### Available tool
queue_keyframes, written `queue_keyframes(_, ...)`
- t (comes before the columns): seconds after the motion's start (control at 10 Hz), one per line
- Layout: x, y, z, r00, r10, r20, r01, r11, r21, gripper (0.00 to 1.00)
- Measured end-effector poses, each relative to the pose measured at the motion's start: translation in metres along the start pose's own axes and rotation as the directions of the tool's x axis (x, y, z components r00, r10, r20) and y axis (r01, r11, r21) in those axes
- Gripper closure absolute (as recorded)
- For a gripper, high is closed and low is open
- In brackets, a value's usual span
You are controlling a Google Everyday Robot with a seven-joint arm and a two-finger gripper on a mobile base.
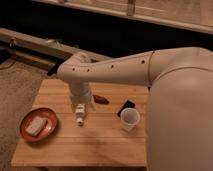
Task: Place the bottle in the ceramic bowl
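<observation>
Your robot's white gripper [80, 111] hangs well above the middle of the light wooden worktop [100, 145], a little toward the left edge. It is part open and holding nothing. A small white piece [79, 120] shows below it, close to the wood. It is the bottle. You see no clear bottle anywhere else.

Just beside the gripper, toward the far edge, lies a small dark red-brown lump [101, 99]. Farther toward the right edge is a flat black thing [126, 106]. Right next to it stands a see-through white plastic cup [130, 119].

On the other side, near the left edge, sits the shallow round reddish-brown ceramic bowl with the orange rim [48, 131]. A pale block [35, 126] lies in it. The bowl is well apart from the gripper.

Here is what could go wrong:
- **A drop on the way.** The bottle has to travel across open wood to reach the bowl. If the hold is weak, it could slip, fall and roll off the near edge.
- **A bad landing.** The pale block fills much of the bowl, so the bottle could land on it, tip over and roll back out.
- **A bump.** If you come in too low, you could hit the rim and push the bowl toward the left edge.
- **The wrong dish.** The cup is about as near as the bowl, so do not go there.
</observation>
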Motion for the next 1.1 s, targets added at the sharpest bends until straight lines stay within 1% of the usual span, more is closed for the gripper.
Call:
queue_keyframes(0.2, -0.001, -0.001, 0.001, 1.0, -0.004, -0.003, 0.004, 1.0, 0.004, 0.35)
queue_keyframes(0.4, -0.012, 0.013, 0.009, 0.999, -0.039, -0.011, 0.04, 0.999, 0.007, 0.35)
queue_keyframes(0.6, -0.03, 0.033, 0.023, 0.997, -0.078, -0.019, 0.078, 0.997, 0.006, 0.35)
queue_keyframes(0.7, -0.037, 0.042, 0.034, 0.995, -0.092, -0.029, 0.092, 0.996, -0.002, 0.35)
queue_keyframes(0.9, -0.048, 0.049, 0.046, 0.994, -0.107, -0.034, 0.107, 0.994, -0.004, 0.35)
queue_keyframes(1.1, -0.056, 0.059, 0.061, 0.991, -0.128, -0.046, 0.128, 0.992, 0.006, 0.35)
